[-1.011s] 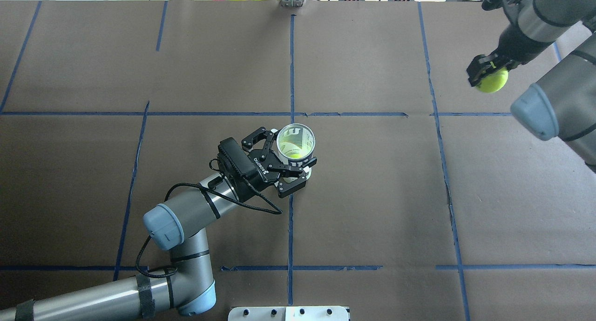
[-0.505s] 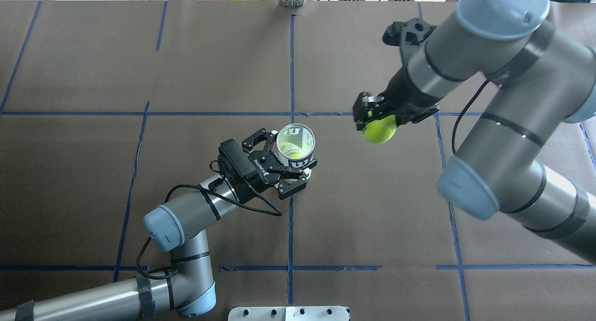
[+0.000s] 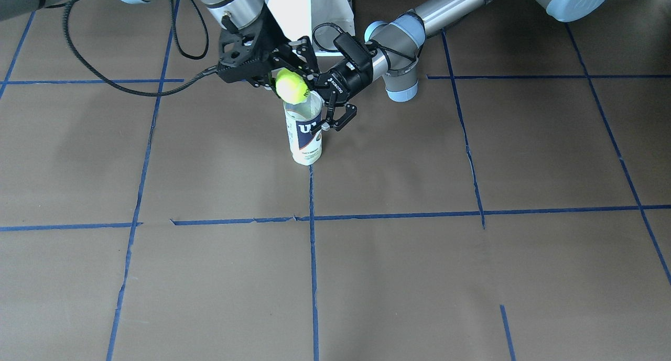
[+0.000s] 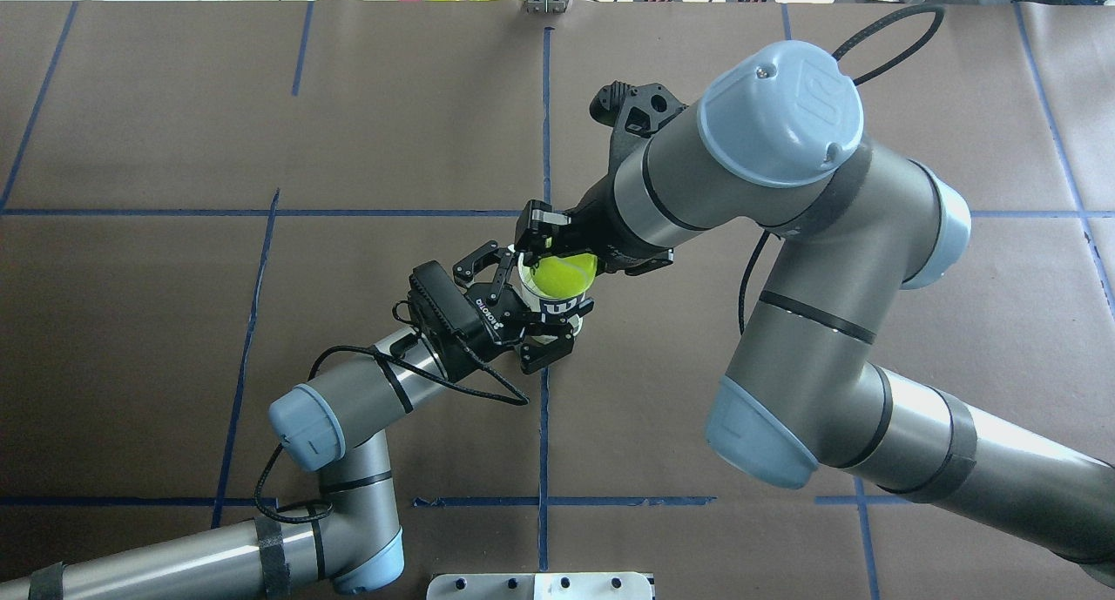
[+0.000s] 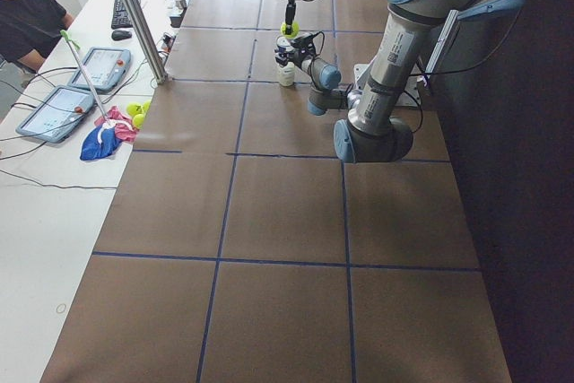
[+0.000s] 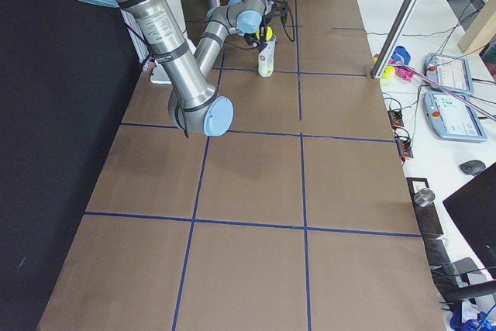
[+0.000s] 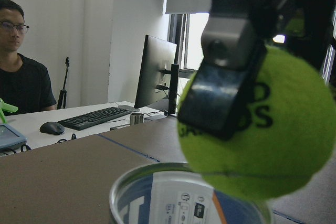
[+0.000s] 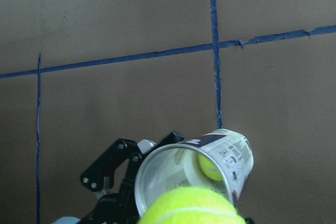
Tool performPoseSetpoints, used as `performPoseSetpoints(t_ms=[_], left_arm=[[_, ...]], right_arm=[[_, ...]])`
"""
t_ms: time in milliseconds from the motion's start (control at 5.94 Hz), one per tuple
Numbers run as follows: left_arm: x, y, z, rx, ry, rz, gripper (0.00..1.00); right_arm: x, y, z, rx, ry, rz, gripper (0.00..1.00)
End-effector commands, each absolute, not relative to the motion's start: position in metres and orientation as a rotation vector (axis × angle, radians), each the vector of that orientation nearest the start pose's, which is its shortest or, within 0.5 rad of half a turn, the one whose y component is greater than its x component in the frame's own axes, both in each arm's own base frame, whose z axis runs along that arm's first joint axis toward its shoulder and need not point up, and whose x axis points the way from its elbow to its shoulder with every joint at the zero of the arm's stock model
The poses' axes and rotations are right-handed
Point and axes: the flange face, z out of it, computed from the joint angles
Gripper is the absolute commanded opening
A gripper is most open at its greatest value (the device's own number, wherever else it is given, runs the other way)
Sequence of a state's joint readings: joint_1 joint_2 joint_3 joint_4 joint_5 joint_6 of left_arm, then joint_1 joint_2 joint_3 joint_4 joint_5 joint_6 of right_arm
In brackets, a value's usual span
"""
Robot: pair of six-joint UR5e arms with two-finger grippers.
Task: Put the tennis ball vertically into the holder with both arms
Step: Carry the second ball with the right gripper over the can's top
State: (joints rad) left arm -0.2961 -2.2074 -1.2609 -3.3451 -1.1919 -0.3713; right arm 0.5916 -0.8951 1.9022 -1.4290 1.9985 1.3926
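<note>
Evidently at insertion: the right claw (image 3: 290, 82) grips the ball (image 3: 291, 88), and just beneath it the left claw (image 4: 557, 317) is open around the can (image 3: 304, 135). The next move is probably a straight descent, then release.

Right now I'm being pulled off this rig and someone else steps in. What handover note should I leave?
Left gripper: open around the holder, which stands upright on the table.
Right gripper: shut on the tennis ball, right over the holder's open mouth and not yet inside.
Done: the ball is picked up and brought over the holder. A second ball already lies at the holder's bottom.
Left: lower the ball in, release it, withdraw.
</note>
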Motion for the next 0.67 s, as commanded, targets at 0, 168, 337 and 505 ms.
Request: performPoseSetpoints(t_ms=[0,168,337,505], left_arm=[[0.5756,-0.3534,0.2456,1.560,1.350,0.160,0.97],[0.5756,-0.3534,0.2456,1.560,1.350,0.160,0.97],[0.5764,-0.3516,0.2455,1.559,1.354,0.161,0.97],[0.5770,-0.3518,0.2462,1.557,1.351,0.162,0.97]], right_arm=[[-0.4503,-0.4111,0.1055,0.074,-1.195,0.123,0.03],[-0.4472,-0.4145,0.1055,0.082,-1.194,0.125,0.19],[-0.4465,-0.4162,0.1069,0.084,-1.191,0.126,0.35],[-0.4465,-0.4163,0.1079,0.083,-1.190,0.127,0.90]])
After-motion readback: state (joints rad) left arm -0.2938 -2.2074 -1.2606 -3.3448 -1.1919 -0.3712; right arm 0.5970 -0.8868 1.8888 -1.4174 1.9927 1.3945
